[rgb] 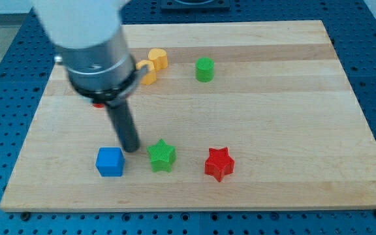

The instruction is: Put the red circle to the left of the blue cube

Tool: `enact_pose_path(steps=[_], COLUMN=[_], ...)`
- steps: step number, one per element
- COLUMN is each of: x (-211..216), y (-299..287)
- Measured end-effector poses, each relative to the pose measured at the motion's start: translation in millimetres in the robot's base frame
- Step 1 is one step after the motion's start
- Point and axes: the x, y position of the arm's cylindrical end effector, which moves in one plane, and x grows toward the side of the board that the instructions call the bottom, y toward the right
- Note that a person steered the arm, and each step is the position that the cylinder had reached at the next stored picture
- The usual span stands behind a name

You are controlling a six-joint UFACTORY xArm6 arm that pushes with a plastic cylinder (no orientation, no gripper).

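Red circle (98, 104) – only a sliver shows at the view's left, mostly hidden under the arm's body, well above the blue cube (109, 161). My tip (132, 149) sits just right of and above the cube, between it and the green star (161, 155). No pincer on this rod – nothing held. Right of that: yellow blocks (155, 62) near the top, green cylinder (204, 68), red star (219, 163).

Pale wooden board (273, 98), blue perforated table (5, 59) beneath
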Motion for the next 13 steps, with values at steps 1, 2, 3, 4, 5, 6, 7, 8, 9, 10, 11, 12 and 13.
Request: enact_pose_path(steps=[1,2,3,4,5,6,7,8,9,10,11,12,13], x=[0.0,-0.1,-6.7,-48.6,-98.1,-134.1,-144.5,-144.5,-144.5,-144.5,-144.5,-138.4,-128.5], y=[46.6,47.6,52.7,39.7,26.7,-7.0,-33.7,-38.1,-80.3,-91.3,-93.8,-97.3,-103.1])
